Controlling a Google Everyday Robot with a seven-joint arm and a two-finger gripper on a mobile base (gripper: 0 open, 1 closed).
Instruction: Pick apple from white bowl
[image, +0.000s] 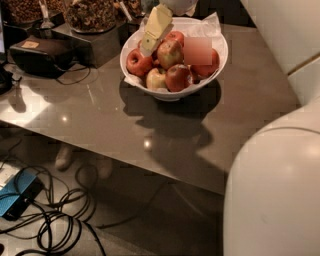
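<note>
The white bowl (214, 64) stands at the back of the dark table, lined with crinkled white paper and holding several apples. The apple (169, 53), large with mixed red and yellow-green skin, lies near the middle of the pile. Deep red apples (138, 63) and a smaller pale yellow apple (156, 79) lie around it. My gripper (150, 42), cream-coloured, reaches down from the top into the bowl's left half. Its tip is just left of the apple, over the pile. A blurred pink patch hides part of the bowl's right side.
A black box (42, 55) and jars of granola (90, 15) stand left of the bowl. My white arm body (275, 190) fills the right foreground. Below the table's front edge (150, 172), cables (55, 225) and a blue device (15, 197) lie on the floor.
</note>
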